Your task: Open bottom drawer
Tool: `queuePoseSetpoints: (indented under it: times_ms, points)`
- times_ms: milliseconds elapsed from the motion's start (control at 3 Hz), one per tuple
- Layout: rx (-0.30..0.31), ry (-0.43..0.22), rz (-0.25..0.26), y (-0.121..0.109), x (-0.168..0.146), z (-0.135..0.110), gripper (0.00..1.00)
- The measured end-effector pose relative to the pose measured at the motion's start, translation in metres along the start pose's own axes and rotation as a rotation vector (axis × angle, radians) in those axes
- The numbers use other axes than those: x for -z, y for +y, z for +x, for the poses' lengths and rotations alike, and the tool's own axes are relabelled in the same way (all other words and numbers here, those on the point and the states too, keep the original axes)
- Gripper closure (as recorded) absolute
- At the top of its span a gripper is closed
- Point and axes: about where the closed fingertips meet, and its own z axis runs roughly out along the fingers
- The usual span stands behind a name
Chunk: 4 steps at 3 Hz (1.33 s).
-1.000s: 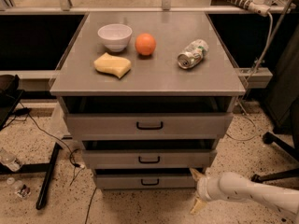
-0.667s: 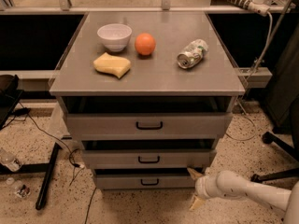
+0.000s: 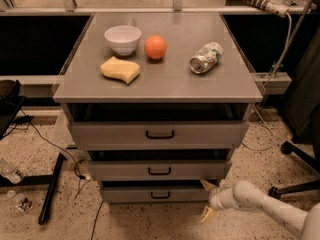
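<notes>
The bottom drawer, a narrow grey metal front with a small black bar handle, sat lowest in the stack, just above the speckled floor, with a dark gap showing above its front edge. It looked rigid, and probably ran on slides, so it would likely resist at first and then move freely. Its smooth painted face offered little purchase, so the handle at the centre seemed the surest place to take hold, with a straight outward pull. The white arm's end effector hovered at the drawer's right end, its two pale fingers spread apart and holding nothing, well to the side of the handle. Whether a finger touched the front could not be told. Above it were the mid-sized grey drawer front and the widest grey drawer front. The grey table on top carried a white bowl, an orange, a yellow sponge and a crushed can lying on its side.
</notes>
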Motion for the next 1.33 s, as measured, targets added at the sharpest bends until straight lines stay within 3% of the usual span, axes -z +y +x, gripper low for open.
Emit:
queuePoseSetpoints:
  times_ms: [333, 667, 1333]
  points:
    - [-0.005, -0.010, -0.007, 0.003, -0.007, 0.002, 0.00]
    - [-0.003, 0.000, -0.057, 0.014, -0.032, 0.013, 0.00]
    - [-0.008, -0.011, -0.074, 0.005, -0.072, 0.026, 0.00]
